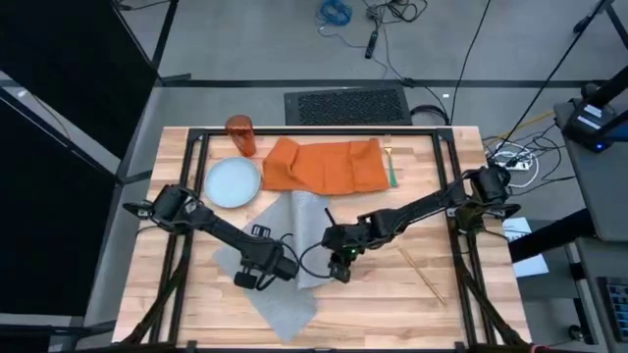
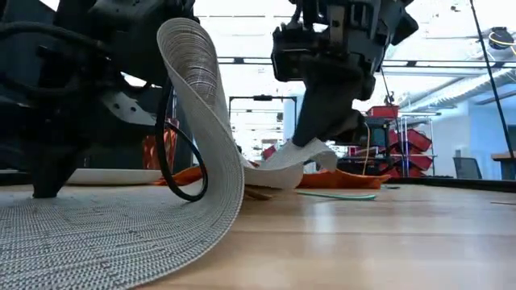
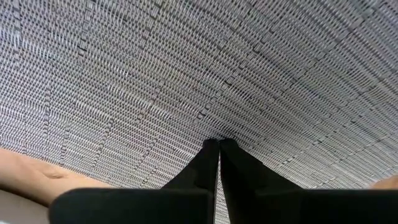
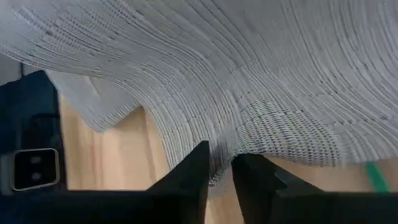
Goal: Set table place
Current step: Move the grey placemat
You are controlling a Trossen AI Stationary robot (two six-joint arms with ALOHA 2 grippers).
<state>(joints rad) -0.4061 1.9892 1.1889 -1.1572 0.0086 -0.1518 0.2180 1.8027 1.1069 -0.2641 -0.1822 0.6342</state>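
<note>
Going left to right across the high view, the left tool (image 1: 257, 278) sits at lower centre-left of the frame, fingers pressed together on the grey placemat (image 1: 294, 299). The mat lies askew on the table (image 1: 491, 309), its long axis running diagonally from centre toward the lower middle. Just right of it, the right tool (image 1: 341, 269) pinches the mat's opposite edge, which curls upward in the low view. Both tools are equally near; the mat lies between them, so straightening likely depends on pulling apart.
</note>
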